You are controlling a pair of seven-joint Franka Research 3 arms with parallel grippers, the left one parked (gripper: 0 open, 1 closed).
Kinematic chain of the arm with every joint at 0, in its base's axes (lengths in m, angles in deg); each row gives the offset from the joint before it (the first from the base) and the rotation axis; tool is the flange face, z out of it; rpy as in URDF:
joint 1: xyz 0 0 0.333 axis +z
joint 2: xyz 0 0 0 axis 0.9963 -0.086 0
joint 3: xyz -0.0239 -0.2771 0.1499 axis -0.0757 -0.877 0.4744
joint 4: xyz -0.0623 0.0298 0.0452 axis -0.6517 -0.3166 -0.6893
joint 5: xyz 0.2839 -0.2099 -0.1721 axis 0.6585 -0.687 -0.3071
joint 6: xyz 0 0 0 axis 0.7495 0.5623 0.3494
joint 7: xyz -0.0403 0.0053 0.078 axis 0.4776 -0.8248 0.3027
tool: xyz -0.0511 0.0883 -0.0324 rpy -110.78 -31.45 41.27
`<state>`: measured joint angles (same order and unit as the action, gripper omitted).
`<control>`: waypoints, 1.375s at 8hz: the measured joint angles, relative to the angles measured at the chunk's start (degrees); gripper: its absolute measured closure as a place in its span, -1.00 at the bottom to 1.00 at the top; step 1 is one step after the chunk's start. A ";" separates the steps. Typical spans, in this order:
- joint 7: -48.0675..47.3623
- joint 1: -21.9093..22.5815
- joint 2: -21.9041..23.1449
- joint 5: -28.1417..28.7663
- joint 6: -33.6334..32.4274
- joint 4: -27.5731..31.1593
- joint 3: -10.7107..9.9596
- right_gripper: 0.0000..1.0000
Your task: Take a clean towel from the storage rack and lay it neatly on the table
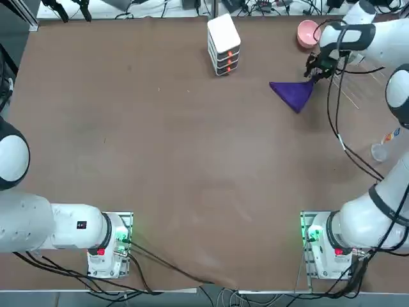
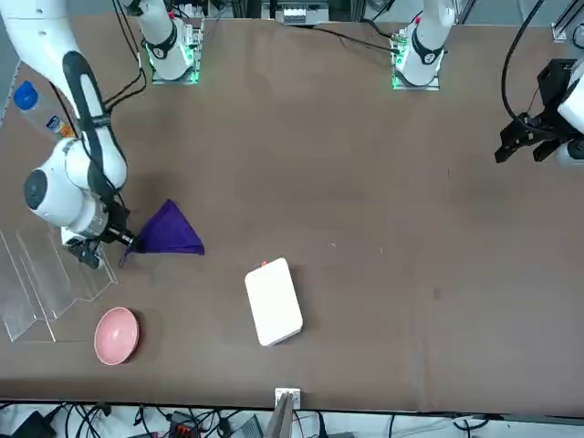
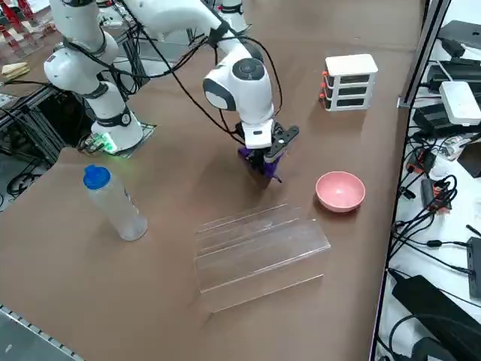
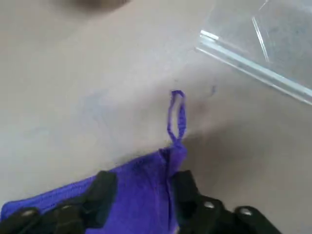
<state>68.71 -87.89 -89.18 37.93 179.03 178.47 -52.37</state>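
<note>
One towel (image 1: 293, 93) – one right gripper (image 4: 142, 187)

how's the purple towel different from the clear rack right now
The towel is deep purple and opaque; the storage rack is clear and nearly see-through. The towel is soft cloth bunched into a rough triangle, not spread flat; the rack is rigid, with straight ridges. The towel's corner lies between the jaws of the right gripper; nothing touches the rack. Both rest on the brown table, close together near its far right corner.
</note>
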 joint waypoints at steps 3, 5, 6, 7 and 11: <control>1.75 -0.09 2.33 -0.74 -2.20 -0.81 -1.57 -1.00; 1.50 -0.15 4.79 -2.00 -7.54 -0.91 -2.70 -1.00; 1.01 -0.10 4.93 -2.03 -8.22 -0.81 -2.75 -0.96; 0.83 -0.01 4.18 -2.16 -8.19 -0.66 -2.72 -0.92; 2.33 -0.08 -0.18 -2.24 -3.23 -0.69 -2.73 -0.02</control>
<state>71.05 -87.96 -89.36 35.68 175.80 177.79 -55.10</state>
